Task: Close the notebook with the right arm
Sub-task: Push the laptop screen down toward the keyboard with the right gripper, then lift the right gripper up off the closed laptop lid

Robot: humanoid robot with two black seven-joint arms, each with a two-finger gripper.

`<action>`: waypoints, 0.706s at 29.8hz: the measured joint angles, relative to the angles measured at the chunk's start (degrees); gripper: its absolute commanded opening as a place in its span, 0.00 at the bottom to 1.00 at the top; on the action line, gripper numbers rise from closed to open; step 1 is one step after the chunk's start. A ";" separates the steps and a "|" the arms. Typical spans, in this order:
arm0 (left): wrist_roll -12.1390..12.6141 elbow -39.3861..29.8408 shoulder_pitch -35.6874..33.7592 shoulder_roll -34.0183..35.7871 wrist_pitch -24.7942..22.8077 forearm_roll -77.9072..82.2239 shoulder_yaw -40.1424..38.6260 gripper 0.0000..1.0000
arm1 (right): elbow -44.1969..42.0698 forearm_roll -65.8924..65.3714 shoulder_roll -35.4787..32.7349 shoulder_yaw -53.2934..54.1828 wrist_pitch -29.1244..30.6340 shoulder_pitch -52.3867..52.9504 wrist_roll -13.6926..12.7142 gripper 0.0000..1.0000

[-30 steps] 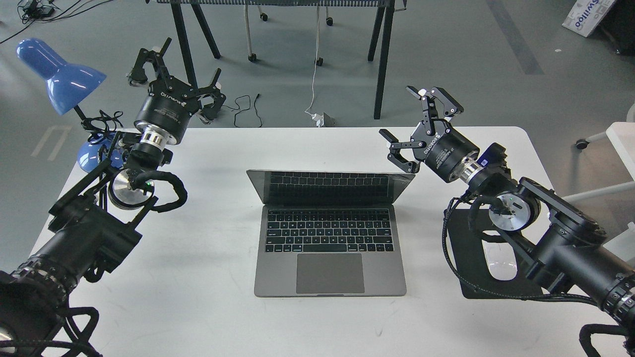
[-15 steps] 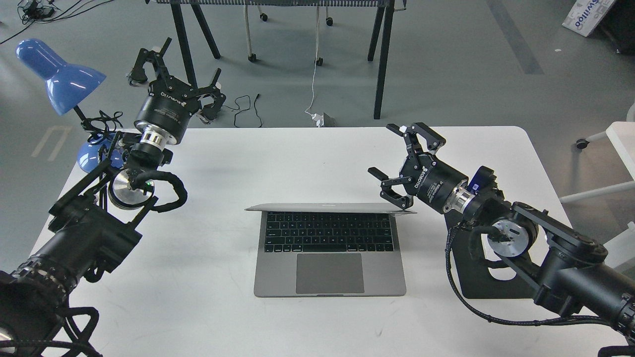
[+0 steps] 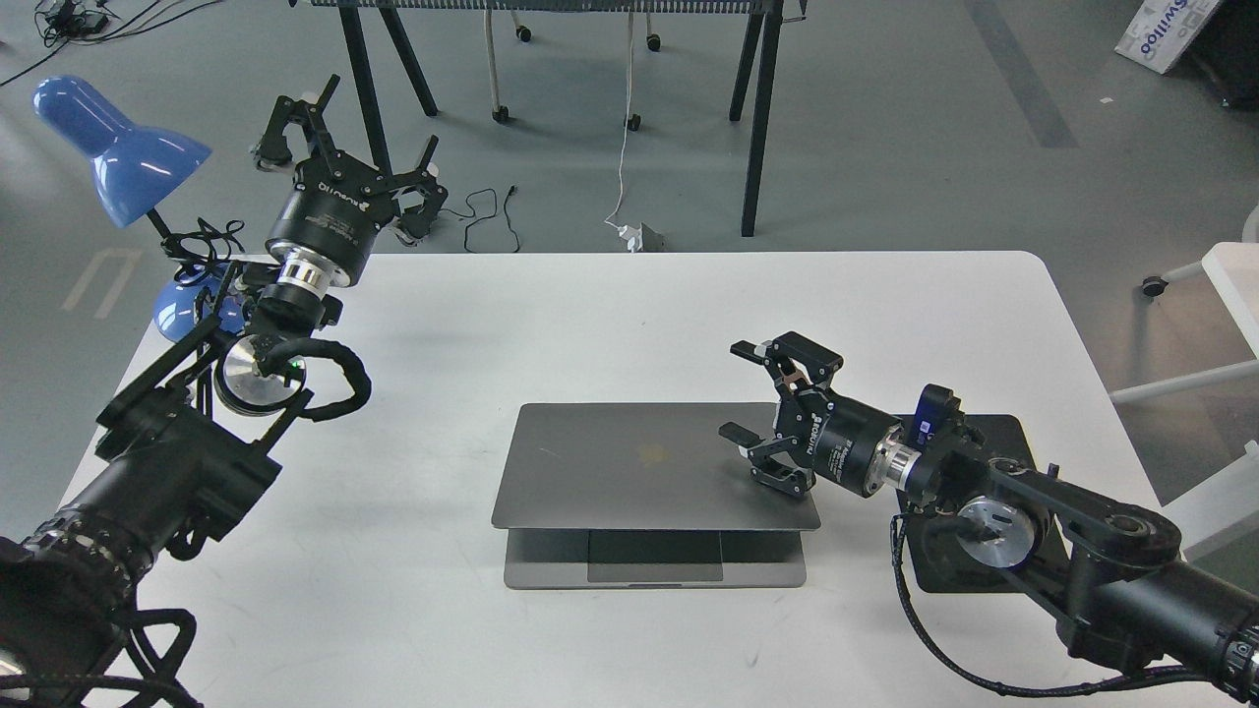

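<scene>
The space-grey notebook (image 3: 639, 462) lies at the middle of the white table (image 3: 590, 305). Its lid is tilted far down over the base, with a gap left at the front where the trackpad strip (image 3: 654, 570) shows. My right gripper (image 3: 740, 391) is open, and its lower finger (image 3: 738, 434) rests on the lid's right part. The right arm (image 3: 1033, 511) comes in from the lower right, with a blue part near the wrist. My left gripper (image 3: 349, 123) is open and empty, raised above the table's far left corner, well away from the notebook.
A blue desk lamp (image 3: 118, 147) stands at the table's far left. A black mouse pad (image 3: 993, 433) lies under my right arm at the right. Black trestle legs (image 3: 757, 118) and cables stand on the floor beyond the table's far edge.
My right gripper has moved down and towards me, pushing the lid from upright to nearly flat over the keyboard. The left arm has not moved.
</scene>
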 measured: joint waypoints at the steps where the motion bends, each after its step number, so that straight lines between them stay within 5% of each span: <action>1: -0.01 0.00 0.00 0.00 0.00 0.00 0.00 1.00 | 0.00 -0.01 0.00 -0.24 -0.03 -0.30 0.00 1.00; 21: -0.04 0.00 0.00 -0.17 0.00 0.00 -0.50 1.00 | -1.38 -0.82 0.36 -5.23 -3.61 -0.77 -0.53 1.00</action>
